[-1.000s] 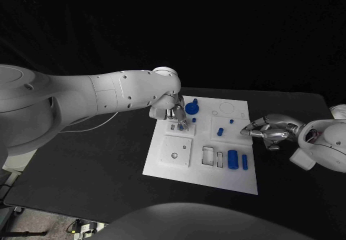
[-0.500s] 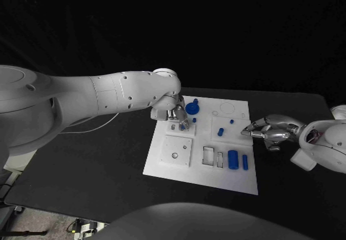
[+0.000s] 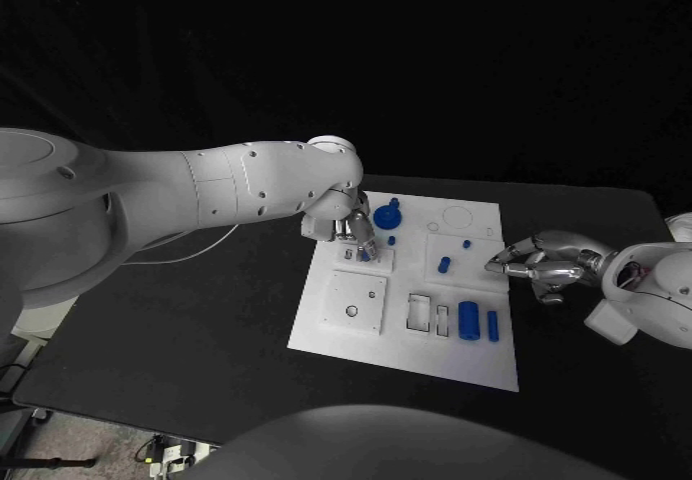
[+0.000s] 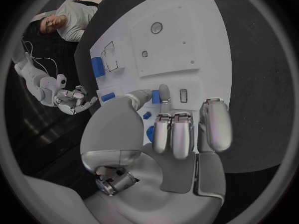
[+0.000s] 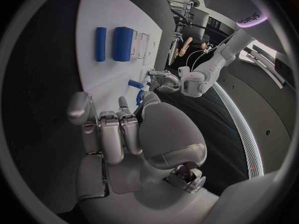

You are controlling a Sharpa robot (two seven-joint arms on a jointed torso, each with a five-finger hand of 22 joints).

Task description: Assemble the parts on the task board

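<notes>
The white task board (image 3: 358, 330) lies in the middle of the black table. My left hand (image 3: 358, 238) hovers over the board's far left part and pinches a small blue part (image 4: 156, 96) between thumb and finger, just above a small slot (image 4: 183, 95). A round blue knob (image 3: 387, 214) stands right beside that hand. A short blue cylinder (image 3: 443, 265), a thick blue cylinder (image 3: 469, 318) and a slim blue bar (image 3: 492, 324) lie on the board's right half. My right hand (image 3: 537, 263) sits at the board's right edge, fingers curled in on nothing.
A square inset plate (image 3: 353, 302) with a round hole and two rectangular recesses (image 3: 427, 314) occupy the board's near part. A faint ring recess (image 3: 456, 216) marks the far right corner. Bare black table (image 3: 188, 330) surrounds the board.
The whole picture has shifted slightly. Relative to the board, neither hand has visibly moved, and the left hand still pinches the small blue part.
</notes>
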